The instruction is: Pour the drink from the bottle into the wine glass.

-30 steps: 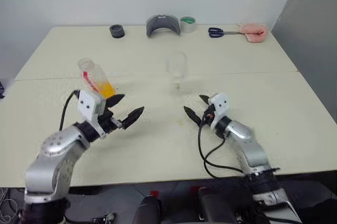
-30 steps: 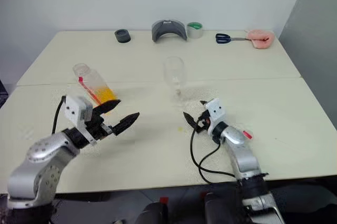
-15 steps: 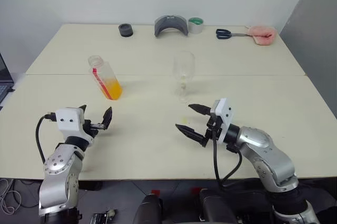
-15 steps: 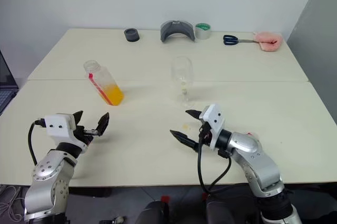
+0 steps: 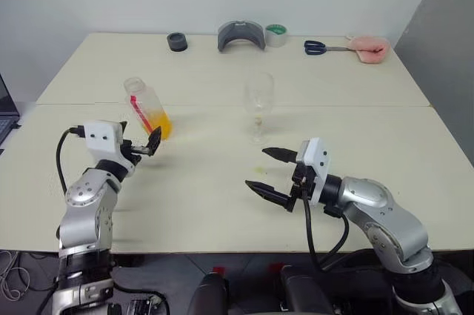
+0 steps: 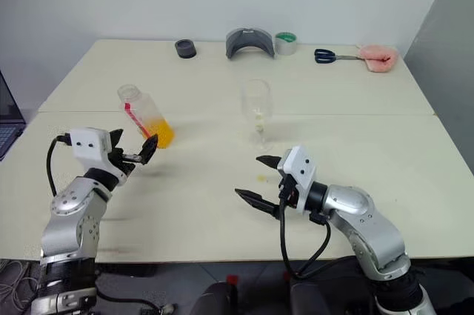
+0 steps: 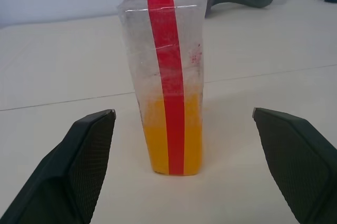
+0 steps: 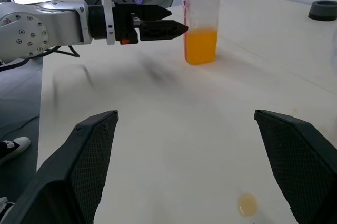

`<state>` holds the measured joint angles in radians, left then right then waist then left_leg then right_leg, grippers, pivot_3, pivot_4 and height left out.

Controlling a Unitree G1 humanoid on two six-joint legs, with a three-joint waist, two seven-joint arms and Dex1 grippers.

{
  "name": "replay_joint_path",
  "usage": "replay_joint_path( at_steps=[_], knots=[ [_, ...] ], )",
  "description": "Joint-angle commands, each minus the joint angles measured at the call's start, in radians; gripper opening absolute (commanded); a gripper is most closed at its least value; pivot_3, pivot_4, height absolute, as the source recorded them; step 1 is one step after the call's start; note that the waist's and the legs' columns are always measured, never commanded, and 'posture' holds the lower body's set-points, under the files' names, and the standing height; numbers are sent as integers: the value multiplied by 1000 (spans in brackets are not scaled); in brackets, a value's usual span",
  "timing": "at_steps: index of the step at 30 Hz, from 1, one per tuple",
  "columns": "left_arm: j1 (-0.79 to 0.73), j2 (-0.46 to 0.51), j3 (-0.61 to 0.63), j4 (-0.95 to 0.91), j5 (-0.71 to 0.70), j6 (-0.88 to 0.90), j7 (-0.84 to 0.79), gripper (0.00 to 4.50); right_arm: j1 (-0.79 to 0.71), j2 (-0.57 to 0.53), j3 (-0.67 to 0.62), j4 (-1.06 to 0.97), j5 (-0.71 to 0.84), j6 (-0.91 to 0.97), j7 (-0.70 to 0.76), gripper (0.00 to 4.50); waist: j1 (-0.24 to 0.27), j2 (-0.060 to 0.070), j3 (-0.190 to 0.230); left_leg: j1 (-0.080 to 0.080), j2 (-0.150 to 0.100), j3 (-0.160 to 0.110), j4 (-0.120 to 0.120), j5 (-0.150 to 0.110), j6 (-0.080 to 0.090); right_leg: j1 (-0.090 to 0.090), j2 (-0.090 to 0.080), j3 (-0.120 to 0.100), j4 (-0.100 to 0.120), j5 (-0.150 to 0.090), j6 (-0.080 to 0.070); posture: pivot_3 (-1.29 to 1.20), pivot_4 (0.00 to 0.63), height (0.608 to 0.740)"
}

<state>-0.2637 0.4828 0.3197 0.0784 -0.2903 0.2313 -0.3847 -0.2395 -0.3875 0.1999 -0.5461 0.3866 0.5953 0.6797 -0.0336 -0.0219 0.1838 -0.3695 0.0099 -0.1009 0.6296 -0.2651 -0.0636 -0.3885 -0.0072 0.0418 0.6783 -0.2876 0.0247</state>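
Since the earlier frames the left gripper (image 5: 145, 144) has swung across and slightly down over the table (image 5: 200, 211), and now it points level at the bottle (image 5: 147, 110) with its jaws spread wide and nothing between them. Seen from the left wrist, the bottle stands upright straight ahead of that gripper, centred in the gap between the two fingers (image 7: 84, 155) but beyond their tips, not yet touched; its red label strip faces the gripper and the drink (image 7: 174, 134) fills only the lower part. No cap can be seen on the neck in the head views, though the top is too small to be sure. The right gripper (image 5: 271, 173) has pulled back toward the robot and hangs over the table with its jaws wide too, holding nothing; the wine glass (image 5: 258, 104) stands upright beyond it and a little toward the left arm, well apart from its fingertips, and a small yellowish spot (image 8: 246, 203) lies on the table just ahead of it. My reading is that the approach to the bottle is nearly lined up: the left gripper needs to slide forward until the fingers flank the body, then close, before any lifting or pouring toward the glass, which sits off to that gripper's right.
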Motion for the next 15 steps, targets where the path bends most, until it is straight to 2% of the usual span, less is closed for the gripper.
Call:
replay_joint_path(
  at_steps=[1,15],
  knots=[
    [-41,25,0,31,12,-24,-14,4500,-16,-2,1,-42,18,-5,-4,4403,0,0,0,0,0,0,0,0,0,0,0,0,0,0,0,0,150,740],
    [-209,61,-28,262,38,-98,-79,4500,-34,-2,33,-34,-8,-25,-11,4403,1,0,0,-1,0,-2,0,1,-1,0,0,-2,0,0,0,0,150,740]
  ],
)
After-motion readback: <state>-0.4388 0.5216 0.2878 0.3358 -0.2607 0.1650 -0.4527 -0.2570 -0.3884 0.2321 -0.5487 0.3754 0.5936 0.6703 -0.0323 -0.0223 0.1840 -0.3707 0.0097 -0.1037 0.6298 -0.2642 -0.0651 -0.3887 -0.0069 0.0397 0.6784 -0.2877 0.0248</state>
